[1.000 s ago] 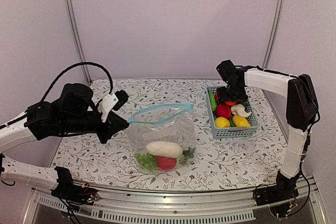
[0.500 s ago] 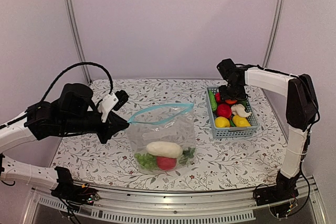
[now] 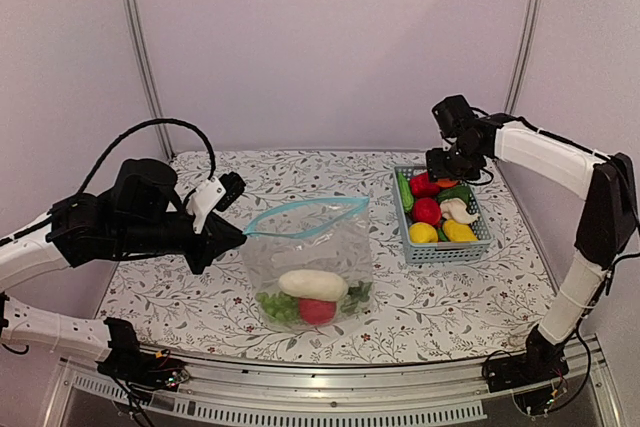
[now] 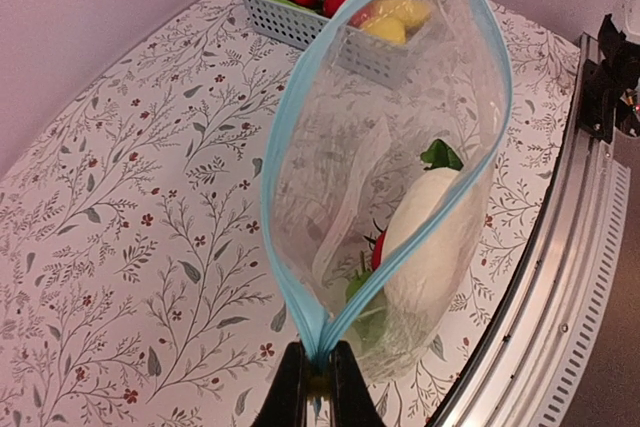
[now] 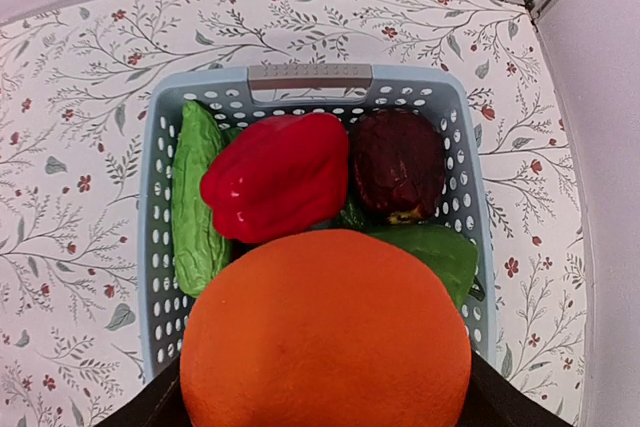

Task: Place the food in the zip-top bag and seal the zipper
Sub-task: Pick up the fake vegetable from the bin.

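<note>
The clear zip-top bag (image 3: 310,252) stands open at mid-table. It holds a white radish (image 3: 312,284), a red tomato (image 3: 317,311) and a green bunch (image 3: 278,305). My left gripper (image 3: 232,232) is shut on the left end of the light blue zipper (image 3: 305,215) and holds the mouth up. The left wrist view shows the pinch (image 4: 318,387), the zipper (image 4: 285,157) and the radish (image 4: 430,237). My right gripper (image 3: 452,169) is shut on a round orange (image 5: 325,337) and holds it above the far end of the basket.
The light blue mesh basket (image 3: 447,253) stands at the right, its rim (image 5: 310,77) below my right gripper. It holds a red pepper (image 5: 280,172), a dark red piece (image 5: 398,162), green pieces (image 5: 195,197), a red tomato (image 3: 427,211) and yellow pieces (image 3: 423,233).
My right gripper has risen out of the basket with the orange in it and the arm has swung up and right. The left gripper and the bag have not moved.
</note>
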### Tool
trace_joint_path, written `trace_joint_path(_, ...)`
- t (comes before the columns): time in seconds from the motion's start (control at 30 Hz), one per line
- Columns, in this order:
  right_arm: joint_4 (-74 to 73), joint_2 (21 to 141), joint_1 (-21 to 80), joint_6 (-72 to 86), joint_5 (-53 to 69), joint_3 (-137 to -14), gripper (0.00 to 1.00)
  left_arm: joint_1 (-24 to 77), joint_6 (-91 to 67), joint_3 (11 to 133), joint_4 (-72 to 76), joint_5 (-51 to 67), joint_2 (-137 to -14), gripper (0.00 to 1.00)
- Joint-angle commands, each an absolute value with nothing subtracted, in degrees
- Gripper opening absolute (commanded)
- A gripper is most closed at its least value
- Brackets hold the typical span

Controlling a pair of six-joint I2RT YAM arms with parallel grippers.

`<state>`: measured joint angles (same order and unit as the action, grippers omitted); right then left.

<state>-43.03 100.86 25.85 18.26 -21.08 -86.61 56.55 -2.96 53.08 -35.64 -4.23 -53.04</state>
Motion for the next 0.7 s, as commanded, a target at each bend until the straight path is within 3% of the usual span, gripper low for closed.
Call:
trace_joint_path(0.0, -44.1, 89.5, 25.6, 18.6, -13.1, -83.5, 0.64, 55.8, -2.5, 54.6, -35.1, -2.7, -54.0, 0.00)
trace_joint_path(0.33, -54.6, 67.7, 27.7, 21.4, -1.4, -83.6, 0.61, 55.9, -2.5, 60.1, -33.7, -0.4, -58.7, 0.00)
trace_joint_path(0.67, -59.1, 62.4, 42.2, 26.4, 5.0, -86.0, 0.57, 56.1, -4.1, 58.3, -31.6, 2.2, -59.9, 0.00)
